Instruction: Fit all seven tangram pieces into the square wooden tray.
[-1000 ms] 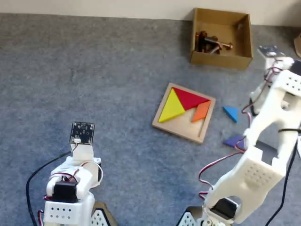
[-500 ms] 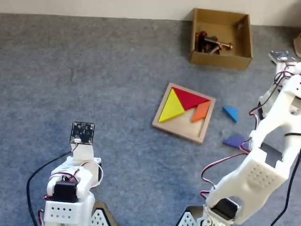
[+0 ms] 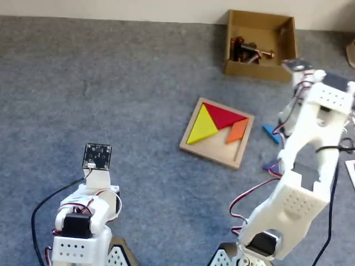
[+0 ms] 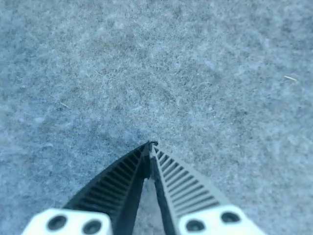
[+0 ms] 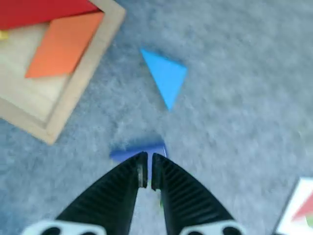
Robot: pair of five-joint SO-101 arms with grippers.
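The square wooden tray (image 3: 213,154) lies mid-table with a yellow triangle (image 3: 201,126), a red triangle (image 3: 224,116) and an orange piece (image 3: 237,131) in it. In the right wrist view the tray's corner (image 5: 78,93) and the orange piece (image 5: 62,44) appear beside a light blue triangle (image 5: 167,76) on the carpet. My right gripper (image 5: 148,165) is shut, its tips just short of a dark blue piece (image 5: 139,151). The right arm (image 3: 310,138) partly covers the light blue triangle (image 3: 269,133) and the dark blue piece (image 3: 272,165). My left gripper (image 4: 150,145) is shut over bare carpet.
A cardboard box (image 3: 260,69) with small parts stands at the back right. A white card (image 5: 296,210) lies by the right arm, at the table's right edge. The left arm (image 3: 89,210) sits folded at the front left, on open grey carpet.
The right arm swung out toward the right edge, then back left toward the tray; it now covers part of the two blue pieces. The left arm has not moved.
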